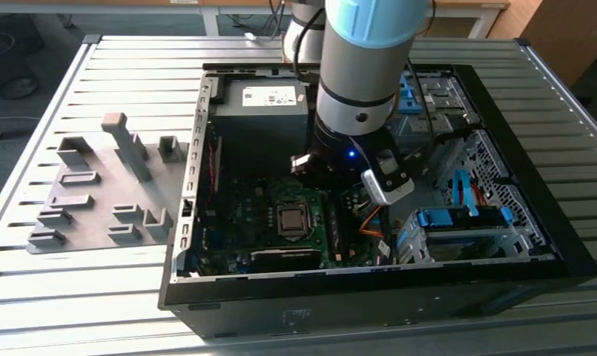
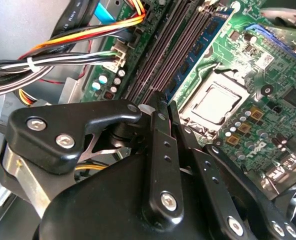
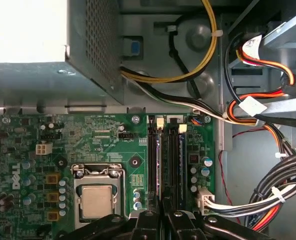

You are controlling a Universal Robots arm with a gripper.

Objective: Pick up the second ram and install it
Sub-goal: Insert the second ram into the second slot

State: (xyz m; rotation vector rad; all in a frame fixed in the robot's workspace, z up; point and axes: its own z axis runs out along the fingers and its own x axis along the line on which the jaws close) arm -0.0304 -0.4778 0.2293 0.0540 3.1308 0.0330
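The second ram [image 2: 200, 47], a thin blue-green stick with black chips, stands on edge along the black memory slots beside the processor socket [image 2: 215, 102]. In the first wrist view the second ram [image 3: 160, 165] appears edge-on between the dark slots, under a white latch. My gripper [image 2: 167, 102] has its two black fingers pinched together at the stick's near end, and the stick runs into the narrow gap between them. The gripper [image 3: 163, 212] also sits in line with that stick in the first wrist view. In the exterior view the arm [image 1: 363, 96] reaches down into the open computer case [image 1: 377, 297].
Bundled cables [image 2: 63, 60] run close beside the slots, also seen as cables [image 3: 268, 200]. The power supply [image 3: 28, 45] sits beyond the slots' far end. A grey holder plate [image 1: 100, 193] with upright blocks lies outside the case at the exterior view's left. Blue drive bays [image 1: 457, 219] fill the case's right.
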